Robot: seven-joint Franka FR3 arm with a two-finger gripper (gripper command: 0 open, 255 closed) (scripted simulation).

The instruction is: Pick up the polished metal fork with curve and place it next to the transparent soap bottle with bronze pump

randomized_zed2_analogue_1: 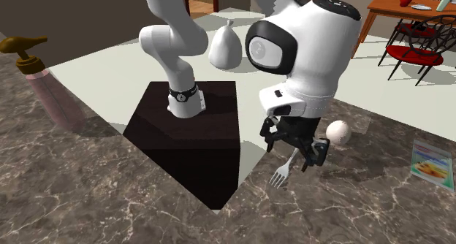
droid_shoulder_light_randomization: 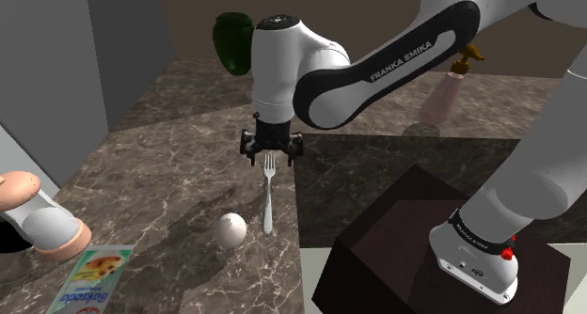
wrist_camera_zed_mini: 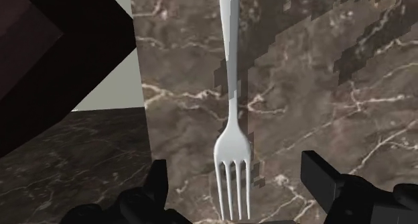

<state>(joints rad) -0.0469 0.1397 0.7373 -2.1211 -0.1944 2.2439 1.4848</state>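
dark veined marble table [droid_shoulder_light_randomization: 169, 162], pale floor [randomized_zed2_analogue_1: 109, 74] beyond — the fork [droid_shoulder_light_randomization: 268, 197] lies flat near the table's edge, tines between the wide-open, empty gripper [droid_shoulder_light_randomization: 270, 155]; the arm partly hides the soap bottle [droid_shoulder_light_randomization: 442, 101].

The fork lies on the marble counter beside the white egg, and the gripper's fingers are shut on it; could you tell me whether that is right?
Not quite. The fork lies on the marble counter beside the white egg, but the gripper is open: the wrist view shows its fingers standing apart either side of the tines, touching nothing.
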